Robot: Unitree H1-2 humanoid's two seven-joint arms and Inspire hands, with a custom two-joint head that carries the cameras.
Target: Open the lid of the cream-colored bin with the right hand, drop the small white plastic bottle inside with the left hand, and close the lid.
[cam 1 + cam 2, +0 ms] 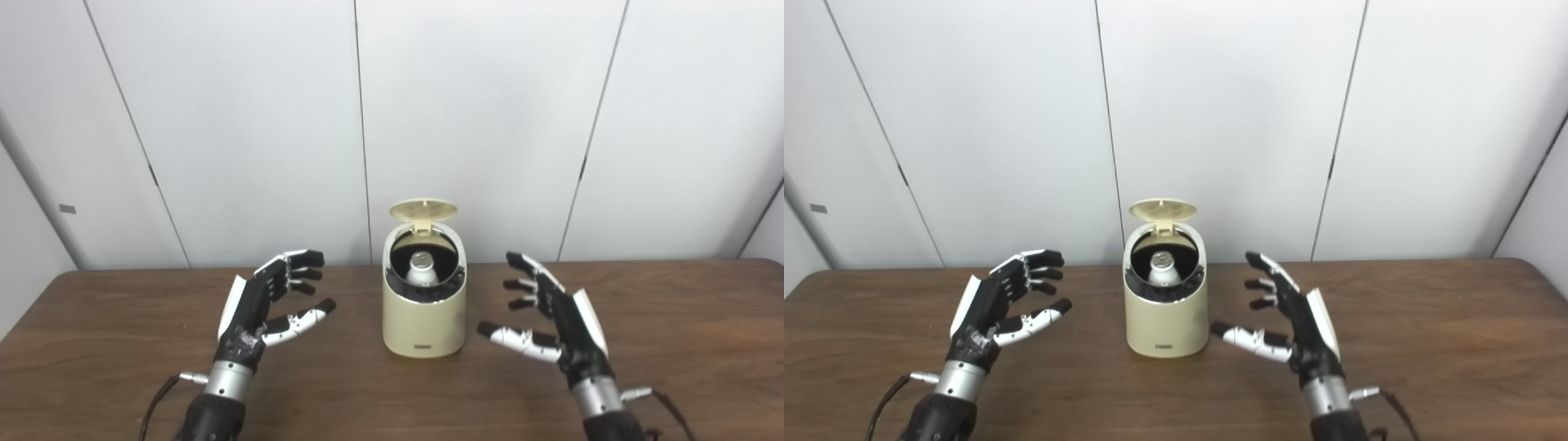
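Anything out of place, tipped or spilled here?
Nothing stands out. The bin stands upright on the table, lid raised, bottle inside it. Left hand and right hand are open, either side, touching nothing.

A dark brown wooden table [110, 343] is filling the lower part of the view, its wood grain running left to right and its far corners rounded at 9 and 3 o'clock. Behind it, from 9 through 12 to 3 o'clock, a white panelled wall [257, 116] is standing, divided by thin dark seams. A small grey tag [67, 209] is sitting on the wall at 9 o'clock.
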